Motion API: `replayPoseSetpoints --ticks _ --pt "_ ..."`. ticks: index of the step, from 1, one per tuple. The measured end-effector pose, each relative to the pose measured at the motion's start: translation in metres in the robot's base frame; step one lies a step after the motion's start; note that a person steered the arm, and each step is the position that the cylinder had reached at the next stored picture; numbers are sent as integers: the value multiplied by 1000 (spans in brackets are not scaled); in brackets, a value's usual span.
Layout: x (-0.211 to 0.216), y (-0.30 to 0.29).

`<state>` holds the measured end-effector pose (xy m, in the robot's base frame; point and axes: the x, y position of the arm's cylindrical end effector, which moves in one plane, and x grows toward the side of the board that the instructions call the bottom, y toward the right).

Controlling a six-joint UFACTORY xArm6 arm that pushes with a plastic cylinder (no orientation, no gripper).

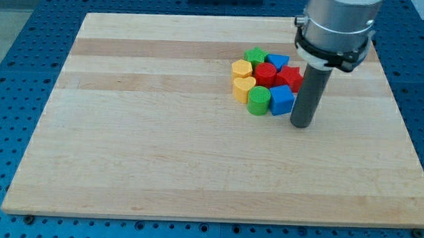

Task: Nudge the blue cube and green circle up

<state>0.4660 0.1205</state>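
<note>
The blue cube (281, 100) and the green circle (259, 100) sit side by side at the bottom edge of a tight cluster of blocks, right of the board's middle. My tip (302, 126) rests on the board just to the right of and slightly below the blue cube, close to it or touching it. The rod rises from there to the grey arm body (339, 28) at the view's top right.
Above the two blocks lie a yellow heart (243, 87), a yellow block (241, 68), a red block (265, 73), a red star (290, 77), a green star (255, 56) and a blue triangle (277, 61). The wooden board (140, 130) lies on a blue perforated table.
</note>
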Motion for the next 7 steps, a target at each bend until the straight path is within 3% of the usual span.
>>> replayPoseSetpoints --ticks 7 --pt "-21 -23"
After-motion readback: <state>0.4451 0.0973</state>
